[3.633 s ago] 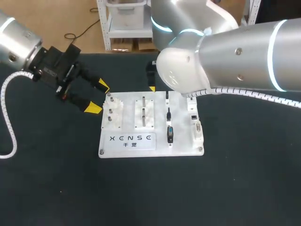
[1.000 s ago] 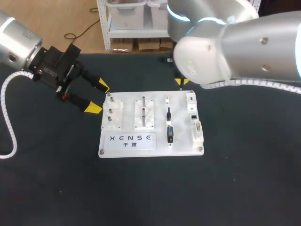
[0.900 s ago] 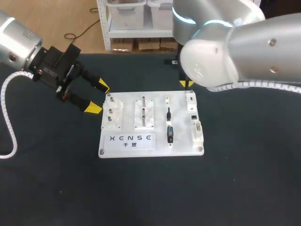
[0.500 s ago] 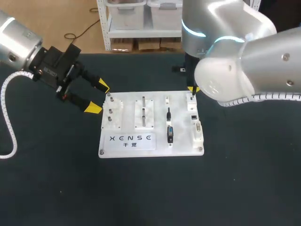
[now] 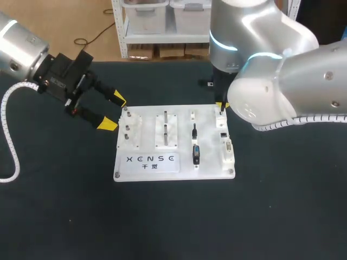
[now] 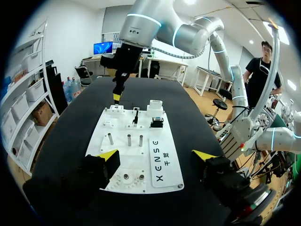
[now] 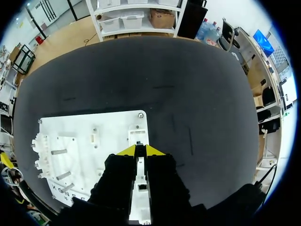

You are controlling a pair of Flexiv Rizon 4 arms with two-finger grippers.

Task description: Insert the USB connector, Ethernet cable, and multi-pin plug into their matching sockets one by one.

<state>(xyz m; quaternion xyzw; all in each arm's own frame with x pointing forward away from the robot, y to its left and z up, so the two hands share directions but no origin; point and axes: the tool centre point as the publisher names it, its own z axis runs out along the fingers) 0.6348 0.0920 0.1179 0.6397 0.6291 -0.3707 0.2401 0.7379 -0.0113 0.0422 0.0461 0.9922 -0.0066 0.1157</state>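
**A:** Which step are we on?

**B:** The first insert, by my read. The right hand is clenched on the USB connector, right over the USB socket at the board's far right corner. The Ethernet cable and multi-pin plug sit in their mid-board holders. The left hand is released and empty, above the counter off the board's left corner.

**A:** Next move?

**B:** Probably square the plug to the slot, press straight down without tilt, then let go.

**A:** Do the views differ?

**B:** In the head view the arm hides most of that hand. The right wrist view looks along its fingers, with the socket dead ahead of the tips. The left wrist view is side-on, and I can't tell if the plug has entered.
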